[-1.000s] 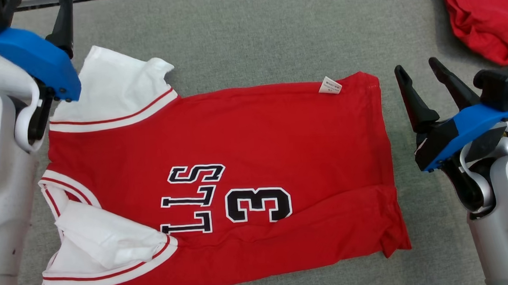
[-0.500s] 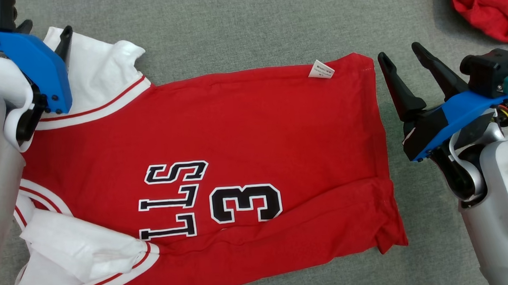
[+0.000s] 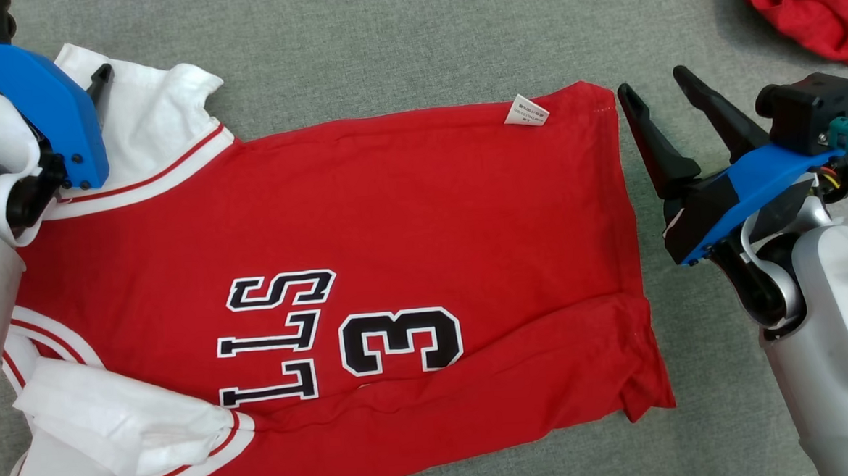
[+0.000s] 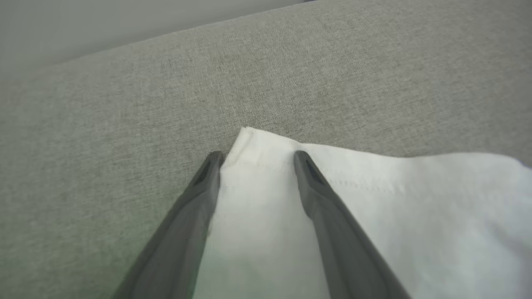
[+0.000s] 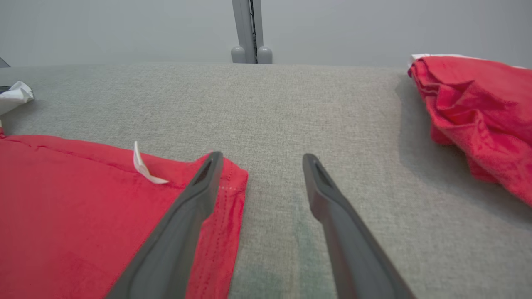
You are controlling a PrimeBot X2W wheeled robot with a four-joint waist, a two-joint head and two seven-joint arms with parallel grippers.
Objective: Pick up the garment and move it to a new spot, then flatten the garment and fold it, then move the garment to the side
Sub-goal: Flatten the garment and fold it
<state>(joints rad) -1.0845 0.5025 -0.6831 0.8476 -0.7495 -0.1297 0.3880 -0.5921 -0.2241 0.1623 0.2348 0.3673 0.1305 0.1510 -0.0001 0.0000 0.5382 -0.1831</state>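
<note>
Garment (image 3: 394, 218): red knit jersey w/ matte, soft nap; lies flat on the desk, roughly rectangular, collar end toward the left fingers, hem end toward the right fingers; near edge folded over in a long soft ridge.
Sleeves: white, thin, creased cloth; red-and-white striped bands where they join the garment's red body; far sleeve (image 3: 150, 129) rumpled, near sleeve (image 3: 114, 421) folded onto itself.
Hem: stitched row of small holes along the garment's end edge.
Left fingers (image 4: 189, 224): dark, long, tapered; apart, straddling the stitched corner of the garment's far sleeve, one beside its edge over bare desk, one over the white cloth; contact w/ cloth – cannot tell.
Right fingers (image 3: 651, 146): same shape; apart, at the garment's far hem corner, one over the red corner, the other over bare desk just past the hem; nothing clamped.
Wrist mounts: blue hard plastic; forearms pale grey, smooth.
Desk (image 3: 399, 36): covered in grey woven fabric, fine even weave.
Room: plain grey wall (image 5: 124, 25) beyond the garment's far side; grey upright post (image 5: 249, 29) against it.
Other cloth (image 3: 811, 0): red, bunched heap, well apart from the garment, past its hem end.
Writing: "LLS" (image 3: 277, 336) and "3" (image 3: 400, 341), black w/ white outline, turned sideways.
Tag (image 3: 526, 111): small white label on the garment's far edge nr hem corner; print too small to read.
</note>
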